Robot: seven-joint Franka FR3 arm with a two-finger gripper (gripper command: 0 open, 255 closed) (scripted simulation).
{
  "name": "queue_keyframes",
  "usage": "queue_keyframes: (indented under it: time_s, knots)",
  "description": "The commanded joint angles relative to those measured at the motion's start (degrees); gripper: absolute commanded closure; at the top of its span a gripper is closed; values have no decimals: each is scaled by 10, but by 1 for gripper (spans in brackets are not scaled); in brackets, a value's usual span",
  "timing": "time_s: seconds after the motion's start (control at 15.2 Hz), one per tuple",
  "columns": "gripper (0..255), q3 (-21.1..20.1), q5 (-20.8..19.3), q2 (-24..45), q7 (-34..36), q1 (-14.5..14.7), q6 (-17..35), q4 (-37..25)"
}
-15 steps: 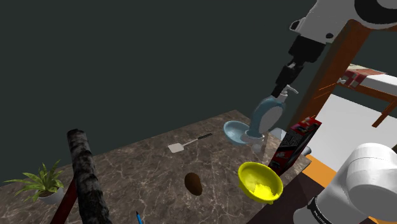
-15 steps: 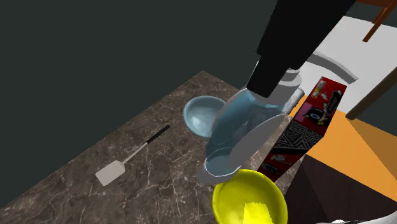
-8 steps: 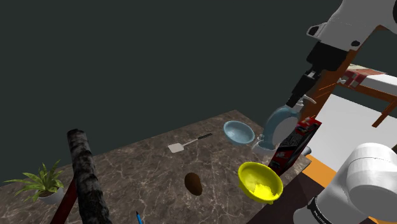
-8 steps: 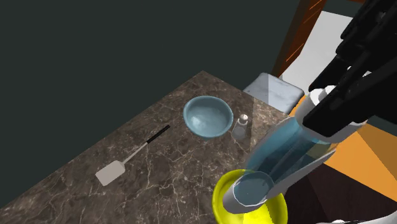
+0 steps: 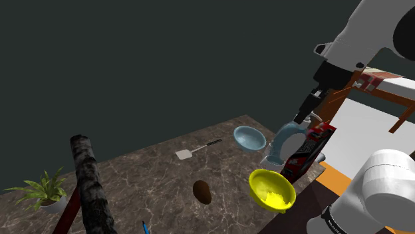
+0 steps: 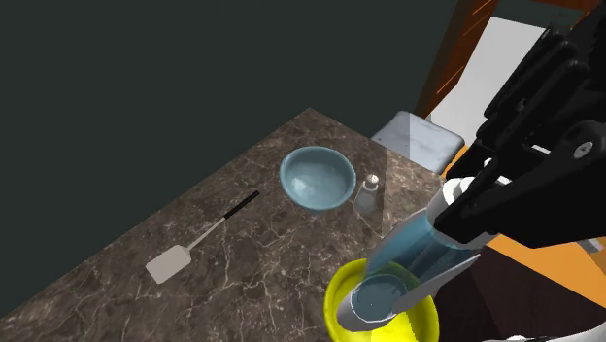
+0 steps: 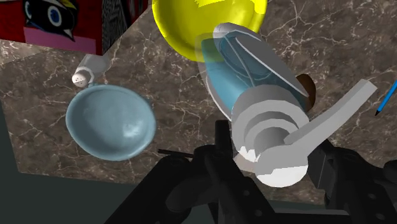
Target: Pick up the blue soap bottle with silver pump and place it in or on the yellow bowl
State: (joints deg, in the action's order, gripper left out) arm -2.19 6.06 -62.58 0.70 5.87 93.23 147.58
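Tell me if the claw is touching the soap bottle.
Touching. In the wrist view the claw clasps the blue soap bottle by its grey pump collar, black fingers pressed on both sides.

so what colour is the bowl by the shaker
The bowl is pale blue, clearest in the second exterior view.

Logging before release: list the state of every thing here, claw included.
Round yellow bowl: upright on the marble counter.
Translucent blue soap bottle with grey pump: held tilted, base above the yellow bowl.
Black claw: shut on the bottle's pump.
Pale blue bowl: upright, empty.
White spatula with black handle: lying flat.
Small white shaker: upright.
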Motion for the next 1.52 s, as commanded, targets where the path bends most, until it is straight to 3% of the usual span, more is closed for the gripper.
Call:
queue_keyframes:
  time_s: [0.0,1.12,1.45]
  knots:
    - [255,-1,1,-6,-1,0,13,19]
    - [255,-8,10,-43,-8,4,122,165]
    - [255,-9,10,-43,-8,4,124,168]
